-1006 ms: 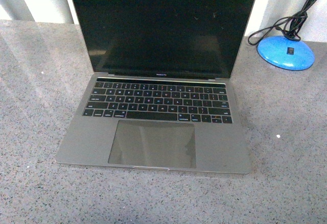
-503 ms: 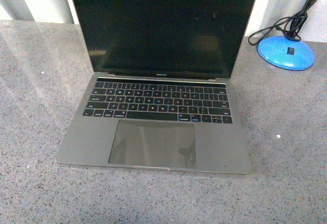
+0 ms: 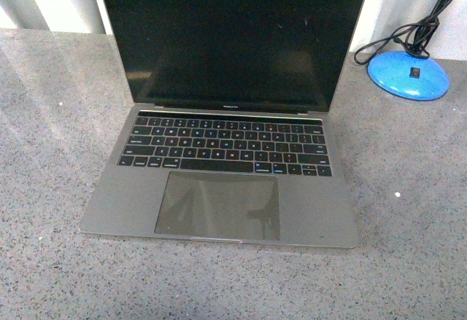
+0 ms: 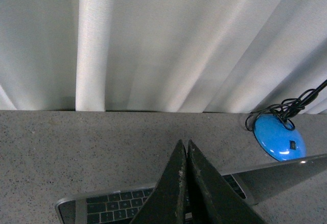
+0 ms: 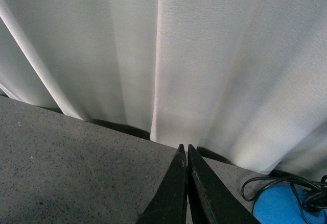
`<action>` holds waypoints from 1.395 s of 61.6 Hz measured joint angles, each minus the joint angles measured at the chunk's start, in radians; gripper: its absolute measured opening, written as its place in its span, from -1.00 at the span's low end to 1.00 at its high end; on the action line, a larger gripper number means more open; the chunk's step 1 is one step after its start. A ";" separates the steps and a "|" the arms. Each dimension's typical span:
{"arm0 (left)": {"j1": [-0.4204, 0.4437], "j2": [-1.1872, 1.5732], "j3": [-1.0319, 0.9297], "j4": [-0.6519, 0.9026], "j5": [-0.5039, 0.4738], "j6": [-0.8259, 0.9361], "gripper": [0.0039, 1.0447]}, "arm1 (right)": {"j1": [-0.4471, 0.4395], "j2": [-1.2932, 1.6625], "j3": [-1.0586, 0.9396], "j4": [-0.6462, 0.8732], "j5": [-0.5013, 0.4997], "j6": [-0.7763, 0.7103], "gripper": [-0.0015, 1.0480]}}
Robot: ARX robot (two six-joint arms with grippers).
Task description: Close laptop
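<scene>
Both empty with fingers pinched together, the left gripper (image 4: pixel 185 145) hangs above the open, slim space-grey metal laptop (image 3: pixel 219 189), the right gripper (image 5: pixel 184 147) clear of it, probably to push it shut.

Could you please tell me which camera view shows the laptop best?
The front view: the laptop sits open, showing keyboard, trackpad and dark screen. The left wrist view catches only a keyboard strip and some lid behind the left gripper. The right wrist view shows none of it.

desk (image 3: pixel 44 152): grey speckled top | blue round base (image 3: pixel 408 74): far right corner, small black square on top | black cable (image 3: pixel 398 39): looped at base | white curtain (image 4: pixel 153 40): pleated, behind far edge
</scene>
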State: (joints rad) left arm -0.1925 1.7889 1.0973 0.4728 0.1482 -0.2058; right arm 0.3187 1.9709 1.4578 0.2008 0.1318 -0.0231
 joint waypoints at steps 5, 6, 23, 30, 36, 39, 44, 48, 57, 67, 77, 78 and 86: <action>-0.005 0.022 0.014 0.009 -0.019 0.020 -0.94 | 0.000 0.000 0.000 0.005 -0.010 0.006 -0.98; -0.006 0.025 0.016 0.011 -0.021 0.023 -0.94 | 0.000 0.000 0.000 0.006 -0.013 0.009 -0.98; -0.041 0.072 0.076 -0.003 -0.069 0.058 -0.94 | -0.001 0.003 -0.008 0.017 -0.045 0.061 -0.98; -0.051 0.081 0.088 -0.024 -0.079 0.082 -0.94 | -0.001 0.008 -0.009 0.025 -0.049 0.078 -0.98; -0.055 0.090 0.104 -0.072 -0.096 0.101 -0.94 | -0.001 0.015 -0.012 0.027 -0.051 0.095 -0.98; -0.057 0.096 0.112 -0.095 -0.104 0.107 -0.94 | -0.001 0.017 -0.016 0.027 -0.051 0.103 -0.98; -0.059 0.104 0.123 -0.115 -0.116 0.114 -0.94 | -0.002 0.019 -0.026 0.032 -0.051 0.118 -0.98; -0.060 0.109 0.132 -0.125 -0.122 0.119 -0.94 | -0.002 0.022 -0.030 0.034 -0.051 0.126 -0.98; -0.061 0.115 0.156 -0.137 -0.129 0.127 -0.94 | -0.005 0.032 -0.032 0.036 -0.058 0.146 -0.98; -0.061 0.132 0.182 -0.157 -0.130 0.131 -0.94 | -0.006 0.052 -0.032 0.019 -0.066 0.189 -0.98; -0.058 0.163 0.210 -0.169 -0.132 0.132 -0.94 | -0.003 0.064 -0.025 0.015 -0.066 0.206 -0.98; -0.057 0.165 0.214 -0.171 -0.137 0.134 -0.94 | -0.002 0.065 -0.023 0.014 -0.066 0.207 -0.98; -0.057 0.176 0.229 -0.181 -0.145 0.146 -0.94 | -0.002 0.067 -0.014 0.007 -0.067 0.209 -0.98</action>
State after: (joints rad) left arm -0.2497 1.9652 1.3258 0.2916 0.0029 -0.0597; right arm 0.3168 2.0377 1.4441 0.2081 0.0650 0.1864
